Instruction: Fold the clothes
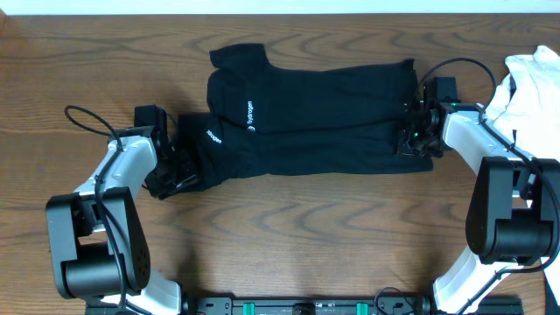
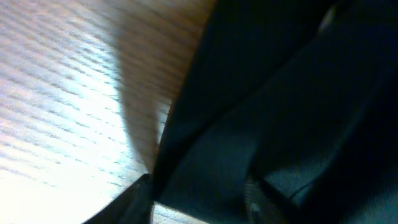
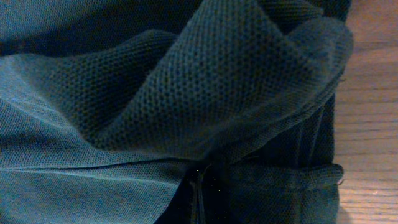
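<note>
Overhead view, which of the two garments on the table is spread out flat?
The black T-shirt, stretched across the middle of the table with white logo text showing. The other, a white garment, is bunched up at the right edge of the view.

A brown wood-grain table [image 1: 306, 236] is recorded across the whole scene. A crumpled white garment [image 1: 532, 77] is noted at its far right edge, partly cut off from view.

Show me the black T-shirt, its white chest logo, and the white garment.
black T-shirt [image 1: 332, 114], overhead view, middle of the folded body.
white chest logo [image 1: 248, 115], overhead view, on the printed lettering.
white garment [image 1: 534, 77], overhead view, middle of the crumpled pile.
</note>
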### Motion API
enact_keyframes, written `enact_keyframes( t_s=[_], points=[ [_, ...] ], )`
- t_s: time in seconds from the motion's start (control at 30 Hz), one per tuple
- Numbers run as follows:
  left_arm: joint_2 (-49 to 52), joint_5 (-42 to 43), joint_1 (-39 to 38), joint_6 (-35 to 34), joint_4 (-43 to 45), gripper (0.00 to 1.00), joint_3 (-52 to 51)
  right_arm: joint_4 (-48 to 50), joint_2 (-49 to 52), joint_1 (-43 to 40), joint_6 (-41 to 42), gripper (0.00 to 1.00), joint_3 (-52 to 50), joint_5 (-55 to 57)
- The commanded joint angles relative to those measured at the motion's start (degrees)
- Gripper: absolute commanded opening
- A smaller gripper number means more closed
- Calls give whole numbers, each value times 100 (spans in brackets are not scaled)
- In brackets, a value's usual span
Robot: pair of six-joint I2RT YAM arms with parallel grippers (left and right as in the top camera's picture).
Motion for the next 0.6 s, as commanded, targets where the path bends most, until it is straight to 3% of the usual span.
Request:
enact_keyframes(
  t_s=[0.0, 0.1, 0.27, 0.57],
  points=[
    [44, 212, 9, 52, -35, 42, -50, -85, 201, 46, -76, 1, -79, 234],
    [46, 210, 9, 31, -55, 25, -76, -85, 201, 46, -76, 1, -79, 234],
    [46, 68, 15, 33, -11, 10, -74, -90, 201, 46, -76, 1, -79, 234],
    [46, -1113, 293, -9, 339, 6, -74, -92, 201, 46, -76, 1, -79, 315]
  ],
)
